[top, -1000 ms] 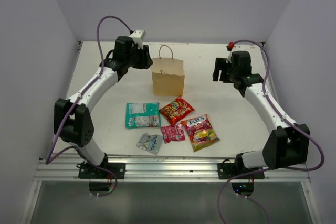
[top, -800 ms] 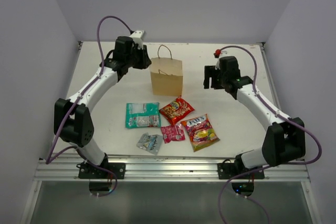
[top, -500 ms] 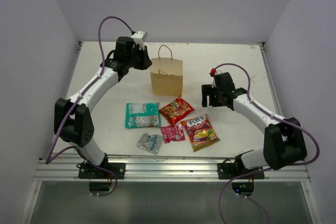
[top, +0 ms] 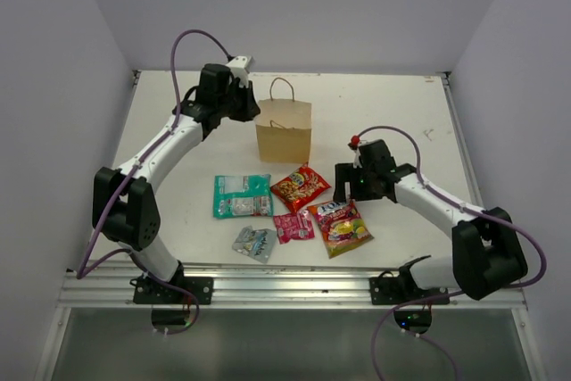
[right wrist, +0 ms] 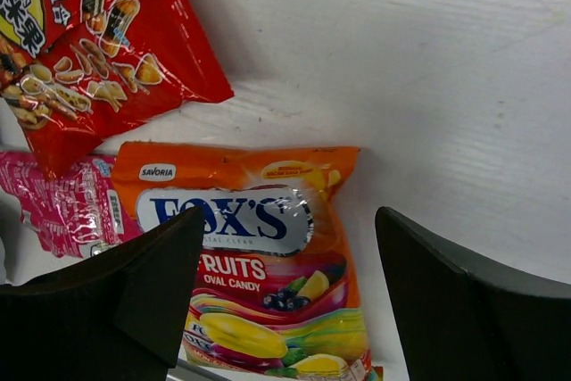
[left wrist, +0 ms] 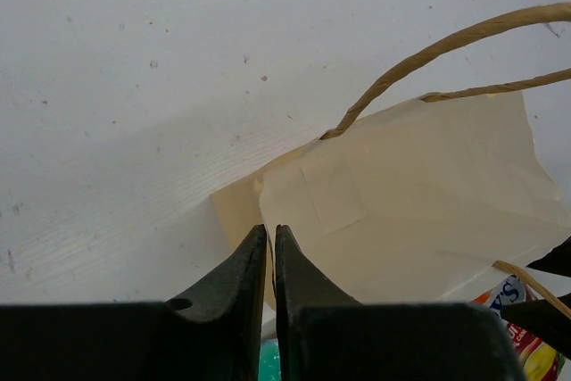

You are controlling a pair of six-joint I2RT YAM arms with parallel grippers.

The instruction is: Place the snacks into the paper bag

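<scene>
The brown paper bag (top: 284, 136) stands upright at mid-table, handles up. My left gripper (top: 252, 106) sits at its upper left corner; in the left wrist view the jaws (left wrist: 270, 229) are pinched on the bag's (left wrist: 419, 194) thin paper rim. The snacks lie flat in front of the bag: a teal-white packet (top: 241, 195), a red-orange one (top: 300, 186), a fruit-print packet (top: 340, 225), a small pink one (top: 293, 226) and a small silver one (top: 254, 242). My right gripper (top: 343, 192) hovers open just over the fruit-print packet (right wrist: 259, 265), fingers straddling its top half.
Grey walls close in the white table on the left, back and right. A metal rail runs along the near edge by the arm bases. The red-orange packet (right wrist: 80, 42) and pink packet (right wrist: 62, 207) lie to the left of the right gripper's fingers.
The right arm swung from the back right toward the near middle, down over the fruit-print packet. The left gripper closed on the bag's rim and the bag shifted slightly.
</scene>
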